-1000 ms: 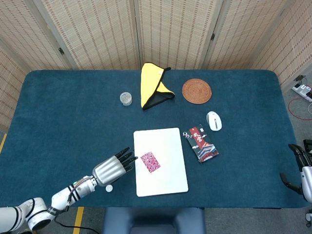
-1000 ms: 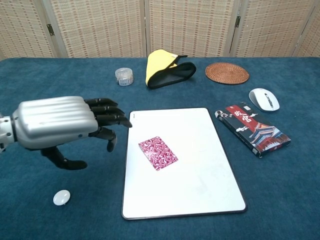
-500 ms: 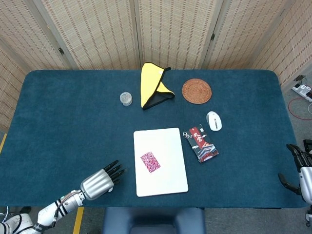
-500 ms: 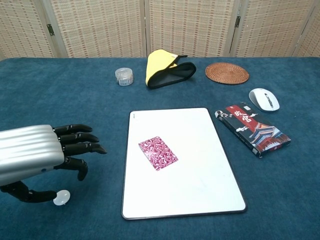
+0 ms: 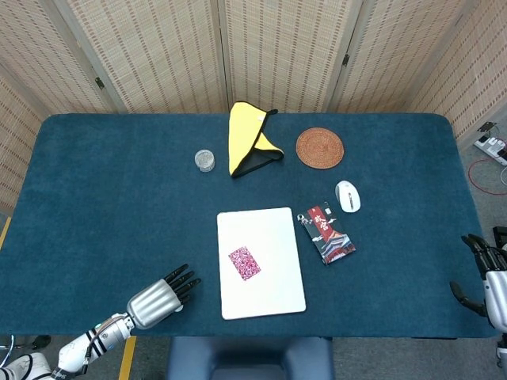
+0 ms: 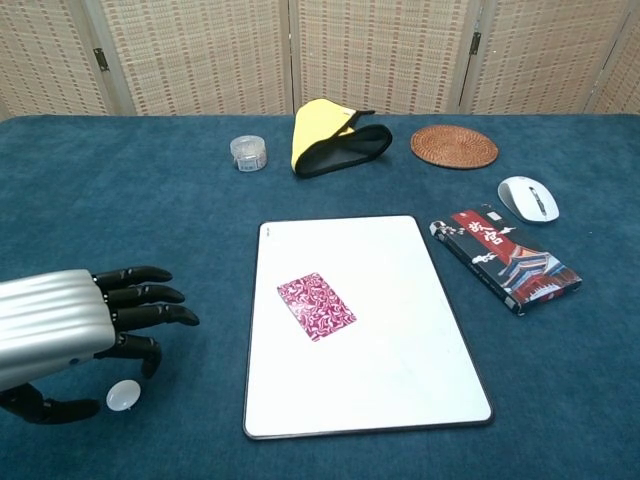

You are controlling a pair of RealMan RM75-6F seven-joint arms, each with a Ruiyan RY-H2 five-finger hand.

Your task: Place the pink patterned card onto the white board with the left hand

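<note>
The pink patterned card (image 6: pixel 315 306) lies flat on the white board (image 6: pixel 400 380), in its left half, touched by nothing; the board sits near the front edge of the bench (image 5: pixel 103 190); the left hand (image 6: pixel 75 325) hovers by the front left part of the bench, well apart from the board, fingers spread and holding nothing, with a small white disc (image 6: pixel 122 396) just under it; the right hand (image 5: pixel 485 273) shows at the bench's right edge, fingers apart and empty.
</note>
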